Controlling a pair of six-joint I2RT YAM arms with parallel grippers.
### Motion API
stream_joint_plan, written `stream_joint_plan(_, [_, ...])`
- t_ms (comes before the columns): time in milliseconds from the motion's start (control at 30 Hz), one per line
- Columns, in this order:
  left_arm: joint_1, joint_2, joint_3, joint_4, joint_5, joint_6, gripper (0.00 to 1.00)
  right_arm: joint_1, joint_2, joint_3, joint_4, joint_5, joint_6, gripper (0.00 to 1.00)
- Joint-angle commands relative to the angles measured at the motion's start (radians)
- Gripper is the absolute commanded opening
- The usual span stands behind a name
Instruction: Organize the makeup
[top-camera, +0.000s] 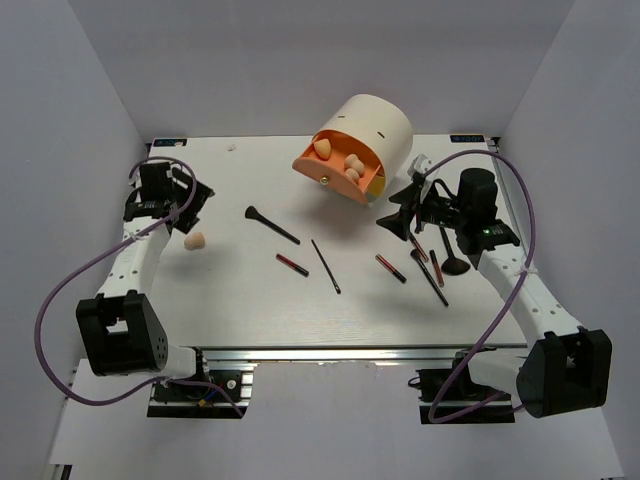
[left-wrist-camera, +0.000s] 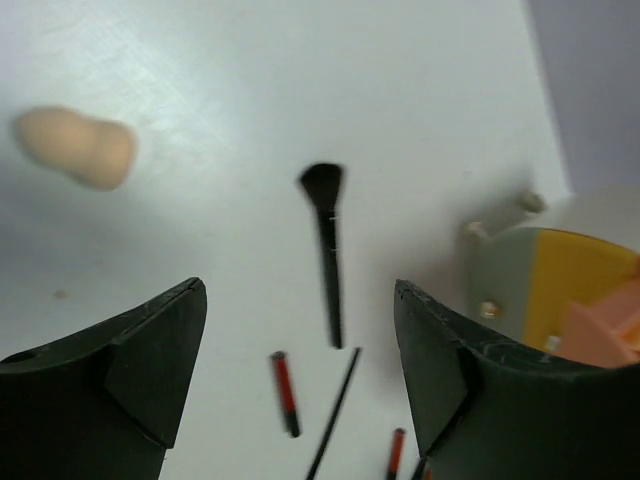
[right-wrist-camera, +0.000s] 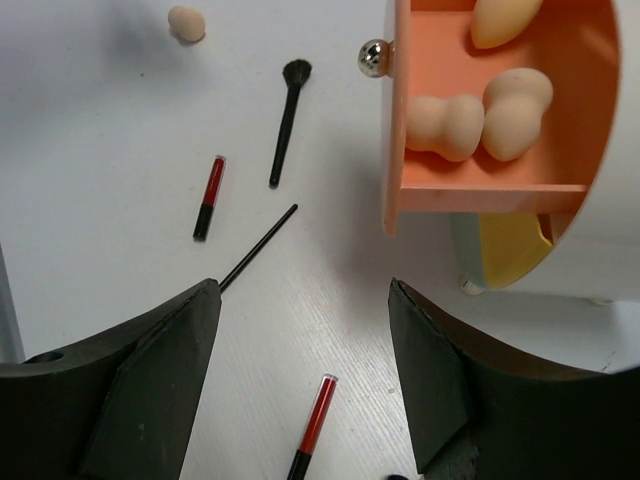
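Top view, makeup: one beige gourd-shaped loose sponge (top-camera: 195, 241) lies on the white table (top-camera: 240, 300) at the left. Three more sponges (top-camera: 352, 165) sit in the orange drawer (top-camera: 318, 172), which is pulled out of the cream case (top-camera: 375, 125). A flared brush (top-camera: 272, 227), a red-and-black stick (top-camera: 292, 264) and a slim black stick (top-camera: 325, 266) lie apart mid-table. More sticks and brushes cluster at the right, partly under my right arm.
Top view, pincers: my left pincer (top-camera: 188, 212) hangs just beyond the loose sponge and holds nothing. My right pincer (top-camera: 398, 218) is spread and empty, near the drawer.
Top view, arms: my left arm runs up the left edge with its wrist bent inward. My right arm runs up the right side with its wrist turned toward the case.
Left wrist view, makeup: the loose sponge (left-wrist-camera: 75, 148) is blurred at the upper left, outside my fingers (left-wrist-camera: 130, 370). The flared brush (left-wrist-camera: 328, 250) lies ahead with its head away from me. The red-and-black stick (left-wrist-camera: 285, 390) and slim black stick (left-wrist-camera: 338, 410) lie nearer.
Left wrist view, pincer: my left pincer (left-wrist-camera: 298, 290) is wide and grips nothing.
Left wrist view, case: the cream case (left-wrist-camera: 510, 270) stands at the right.
Right wrist view, makeup: the three sponges (right-wrist-camera: 445, 127) rest in the orange drawer (right-wrist-camera: 480, 170). The loose sponge (right-wrist-camera: 186, 22), flared brush (right-wrist-camera: 287, 120), red-and-black stick (right-wrist-camera: 209, 195) and slim black stick (right-wrist-camera: 258, 248) lie on the table. A second red-and-black stick (right-wrist-camera: 315, 420) lies between my fingers.
Right wrist view, pincer: my right pincer (right-wrist-camera: 300, 285) is wide and empty.
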Motion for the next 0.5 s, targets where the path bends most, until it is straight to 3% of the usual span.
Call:
stream_joint_plan(0, [0.032,0.007,-0.017,-0.126,-0.07,0.07,0.85,0.004,-0.017,-0.018,0.01,-0.04,-0.027,0.74])
stream_joint_plan(467, [0.121,0.257,0.043,-0.165,-0.111,-0.12,0.84,0.011,-0.016,-0.041,0.007,0.004,-0.046,0.74])
